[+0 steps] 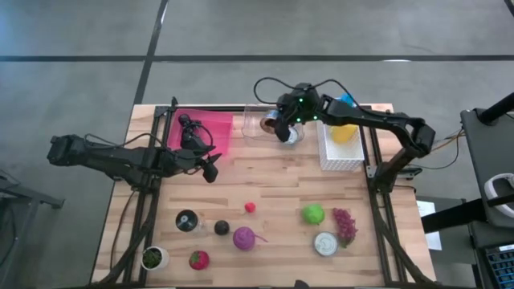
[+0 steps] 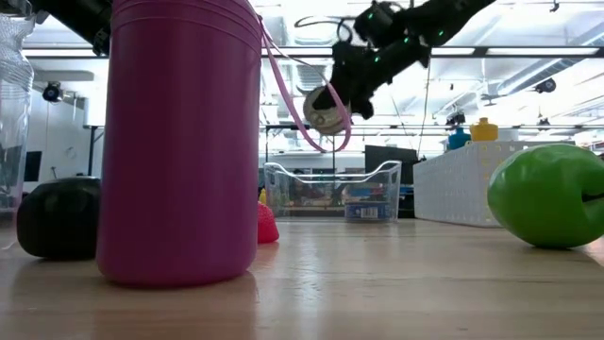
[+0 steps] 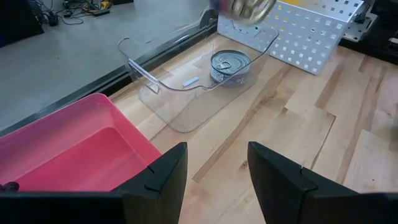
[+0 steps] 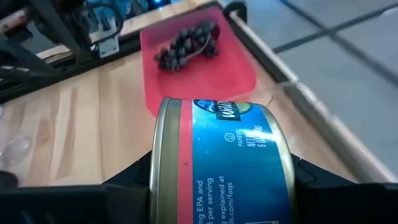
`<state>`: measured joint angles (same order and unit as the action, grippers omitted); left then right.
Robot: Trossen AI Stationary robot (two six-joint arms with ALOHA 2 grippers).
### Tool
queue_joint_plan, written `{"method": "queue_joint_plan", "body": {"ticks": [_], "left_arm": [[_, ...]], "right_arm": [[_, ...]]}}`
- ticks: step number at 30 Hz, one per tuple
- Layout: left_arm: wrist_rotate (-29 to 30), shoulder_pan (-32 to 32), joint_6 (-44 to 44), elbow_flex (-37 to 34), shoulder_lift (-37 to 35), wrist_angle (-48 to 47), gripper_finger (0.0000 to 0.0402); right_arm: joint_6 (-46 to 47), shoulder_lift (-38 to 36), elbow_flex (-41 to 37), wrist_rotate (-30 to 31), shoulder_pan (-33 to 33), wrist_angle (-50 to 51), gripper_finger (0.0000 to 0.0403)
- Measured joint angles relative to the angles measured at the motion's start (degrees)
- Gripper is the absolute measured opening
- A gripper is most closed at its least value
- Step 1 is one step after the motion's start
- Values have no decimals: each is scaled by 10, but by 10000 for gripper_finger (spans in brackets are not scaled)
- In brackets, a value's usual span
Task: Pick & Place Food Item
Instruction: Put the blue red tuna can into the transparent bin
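One tin can (image 4: 217,165), blue label with a red band, sat clamped in our right tool (image 1: 287,131); a second can (image 3: 230,65) lay in the clear bin (image 3: 155,87); left tool (image 3: 214,180) gaped empty.

Overhead looks down; low view level; both share clear bin (image 1: 259,122).

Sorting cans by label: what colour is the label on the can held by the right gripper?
Blue with a red band, on the round metal can; clearest in the right wrist view.

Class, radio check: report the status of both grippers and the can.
Right gripper shut on tin can, held above clear bin. Left gripper open, empty, beside pink tray. Another can already in bin.
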<state>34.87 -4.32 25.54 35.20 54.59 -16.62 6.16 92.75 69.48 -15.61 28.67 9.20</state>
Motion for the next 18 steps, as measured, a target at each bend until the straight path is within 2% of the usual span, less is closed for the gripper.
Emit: {"method": "queue_joint_plan", "body": {"ticks": [6,9,18], "left_arm": [[0,0,0,0,0,-1,172],[0,0,0,0,0,-2,170],[0,0,0,0,0,-1,173]], "right_arm": [[-2,75,21,-1,4,3,169],[-1,112,50,-32,12,14,169],[-19,176,119,-43,19,59,169]]}}
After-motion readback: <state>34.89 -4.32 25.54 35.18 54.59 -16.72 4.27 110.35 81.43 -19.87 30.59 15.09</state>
